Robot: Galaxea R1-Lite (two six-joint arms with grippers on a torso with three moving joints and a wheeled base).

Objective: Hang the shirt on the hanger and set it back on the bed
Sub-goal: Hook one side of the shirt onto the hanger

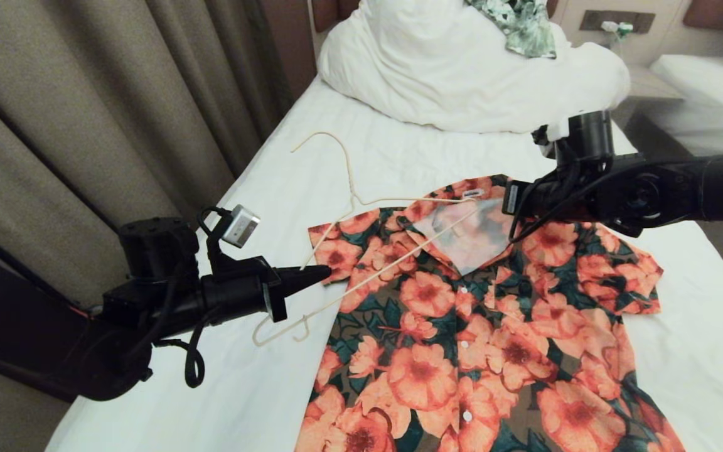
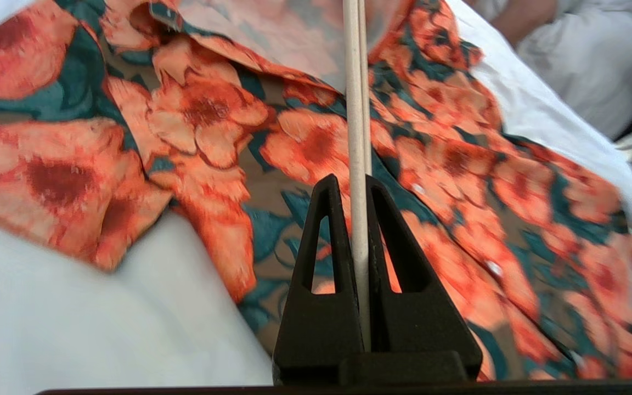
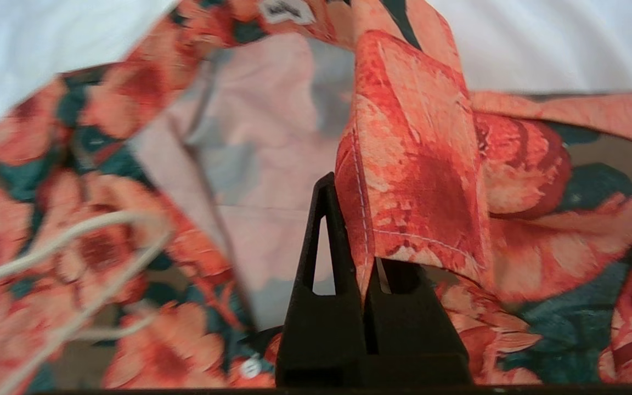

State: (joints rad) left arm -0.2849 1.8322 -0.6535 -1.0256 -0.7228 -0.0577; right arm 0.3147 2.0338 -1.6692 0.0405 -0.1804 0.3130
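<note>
Shirt (image 1: 493, 326) flat on bed (image 1: 261, 188); neck label unreadable. Hanger (image 1: 361, 207) across collar, pinched by left gripper (image 1: 324, 274). Right gripper (image 3: 368, 258) clamping collar. Duvet (image 1: 462, 69), leaf-print garment (image 1: 518, 22) beyond shirt.

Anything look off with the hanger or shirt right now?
The hanger lies askew, angled across the shirt, one end at the open collar and its hook off the fabric on the bed. The left gripper clamps its wire; the right gripper pinches a collar fold. Nothing looks torn.
</note>
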